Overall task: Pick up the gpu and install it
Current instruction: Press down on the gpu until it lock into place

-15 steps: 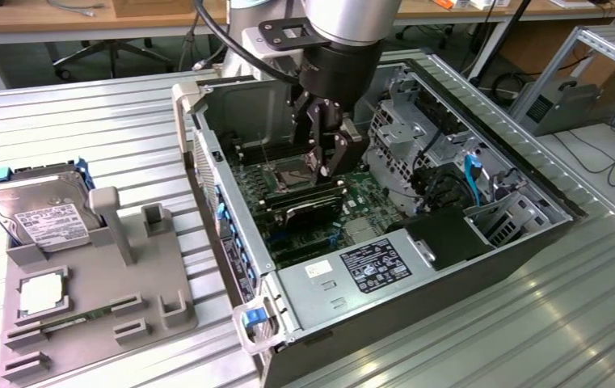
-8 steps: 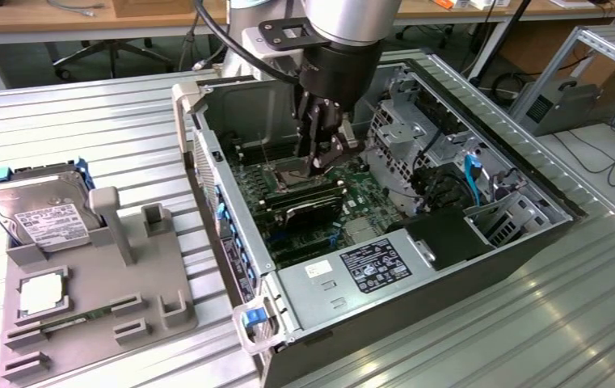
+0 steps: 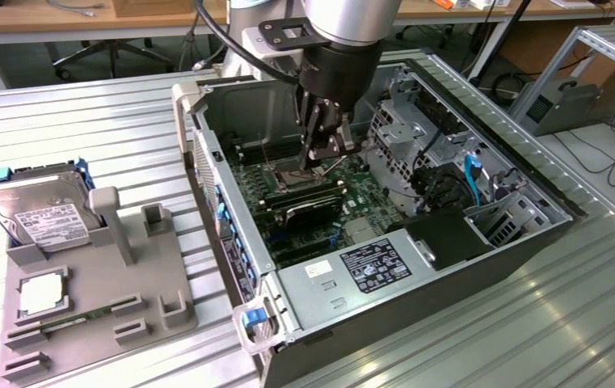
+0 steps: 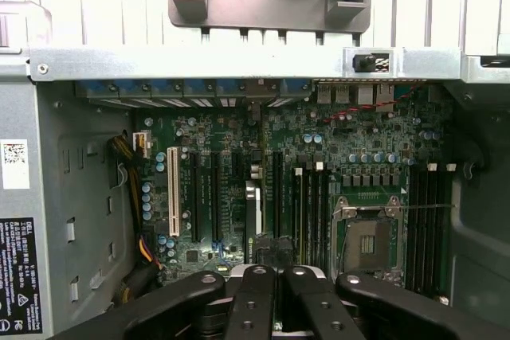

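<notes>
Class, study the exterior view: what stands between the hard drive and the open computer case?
In the exterior view, a tall post and a shorter post of the grey holder stand between the hard drive and the computer case.

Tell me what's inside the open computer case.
In the case: a green motherboard with an empty CPU socket, a black card standing in the slots, and the shut gripper just above the card. Anything under the card is hidden.

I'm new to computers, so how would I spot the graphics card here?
Look inside the open computer case. On its green board, just below the gripper, sits the graphics card: a thin, flat black rectangle with a silvery edge, unlike the bulky grey box with labels.
</notes>
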{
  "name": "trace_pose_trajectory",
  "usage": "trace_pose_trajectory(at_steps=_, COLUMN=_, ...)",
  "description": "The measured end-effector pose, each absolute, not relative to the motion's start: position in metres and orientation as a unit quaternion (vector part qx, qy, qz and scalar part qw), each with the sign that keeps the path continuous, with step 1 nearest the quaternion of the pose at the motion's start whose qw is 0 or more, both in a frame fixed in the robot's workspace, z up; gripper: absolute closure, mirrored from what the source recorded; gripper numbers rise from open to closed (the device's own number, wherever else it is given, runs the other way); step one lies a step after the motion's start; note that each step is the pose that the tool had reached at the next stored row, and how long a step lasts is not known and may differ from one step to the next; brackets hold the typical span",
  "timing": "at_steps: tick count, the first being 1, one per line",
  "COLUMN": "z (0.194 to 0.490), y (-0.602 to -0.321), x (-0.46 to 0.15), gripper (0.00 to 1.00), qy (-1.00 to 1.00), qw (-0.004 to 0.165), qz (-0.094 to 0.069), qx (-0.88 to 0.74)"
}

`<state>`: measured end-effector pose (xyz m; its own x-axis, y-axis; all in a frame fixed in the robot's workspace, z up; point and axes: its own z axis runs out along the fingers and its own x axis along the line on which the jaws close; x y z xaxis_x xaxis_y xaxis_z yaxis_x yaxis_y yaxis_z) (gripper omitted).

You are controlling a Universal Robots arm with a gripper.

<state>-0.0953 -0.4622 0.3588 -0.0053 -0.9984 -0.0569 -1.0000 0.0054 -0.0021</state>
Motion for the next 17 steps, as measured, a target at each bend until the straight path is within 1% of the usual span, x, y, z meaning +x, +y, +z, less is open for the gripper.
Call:
trace_pose_trajectory(at_steps=4, z=0.356, y=-0.462, x=-0.095, gripper=0.89, qy=0.709, qw=0.021, qz=0.019, qx=-0.705)
trace_pose_trajectory(at_steps=17, z=0.326, y=-0.462, x=-0.095, gripper=0.89, qy=0.709, qw=0.021, qz=0.019, qx=-0.705)
